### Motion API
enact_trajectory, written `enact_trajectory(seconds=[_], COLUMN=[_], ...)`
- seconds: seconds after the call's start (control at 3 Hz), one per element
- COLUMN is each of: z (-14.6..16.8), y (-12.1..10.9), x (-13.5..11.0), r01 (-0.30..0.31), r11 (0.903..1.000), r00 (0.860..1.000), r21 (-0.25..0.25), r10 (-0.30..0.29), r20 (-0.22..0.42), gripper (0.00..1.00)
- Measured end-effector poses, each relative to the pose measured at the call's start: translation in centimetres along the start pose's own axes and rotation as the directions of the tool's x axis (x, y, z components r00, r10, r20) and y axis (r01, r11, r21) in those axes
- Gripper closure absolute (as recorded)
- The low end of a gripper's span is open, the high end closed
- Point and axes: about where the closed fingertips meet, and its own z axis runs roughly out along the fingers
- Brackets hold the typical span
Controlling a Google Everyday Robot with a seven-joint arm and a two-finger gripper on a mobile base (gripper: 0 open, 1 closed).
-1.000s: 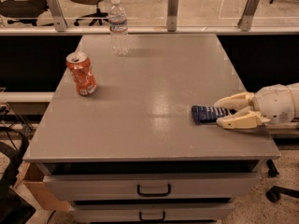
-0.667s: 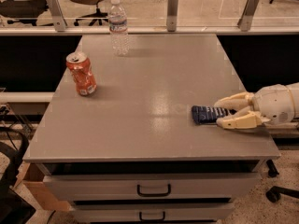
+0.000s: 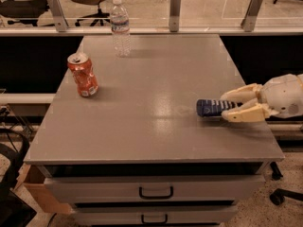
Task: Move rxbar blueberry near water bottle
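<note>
**gearhead_42:** ok so where's the end effector (image 3: pixel 224 107) at right now?

**tabletop_tina:** It comes in from the right edge of the table (image 3: pixel 156 74), low down, just above the surface. Its two pale fingers (image 3: pixel 242 92) sit either side of the rxbar blueberry (image 3: pixel 209 107), closed in against its long edges, so it looks clamped on the bar's right end.

**gearhead_42:** and the bar is lifted or what?

**tabletop_tina:** Yep, as far as I can see it's held just above the table, front right part. The dark blue left end sticks out past the fingertips, pointing toward the middle.

**gearhead_42:** water bottle close by?

**tabletop_tina:** lol no, well apart. The water bottle (image 3: pixel 120 27) stands upright at the back edge, left of center, white cap on. There's also a dented orange soda can (image 3: pixel 83 74) upright near the left edge, in front of the bottle and a bit further left. Neither touches the other or the bar. Drawers (image 3: pixel 156 192) under the table at the front are closed.
</note>
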Motion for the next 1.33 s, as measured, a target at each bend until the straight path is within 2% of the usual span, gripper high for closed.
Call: enact_trajectory(seconds=[0.33, 0.67, 1.0, 1.33], z=[-2.1, -2.4, -0.5, 2.0], y=[-1.3, -6.1, -10.6, -14.2], x=[-6.3, -12.2, -15.3, -16.6], r01=[0.011, -0.026, -0.039, -0.048], r11=[0.9939, 0.9835, 0.98, 0.9758], r00=[0.996, 0.987, 0.981, 0.978], r21=[0.109, 0.179, 0.195, 0.214], r10=[-0.001, 0.054, 0.075, 0.089], r20=[-0.086, -0.154, -0.181, -0.19], gripper=[1.0, 1.0, 1.0, 1.0])
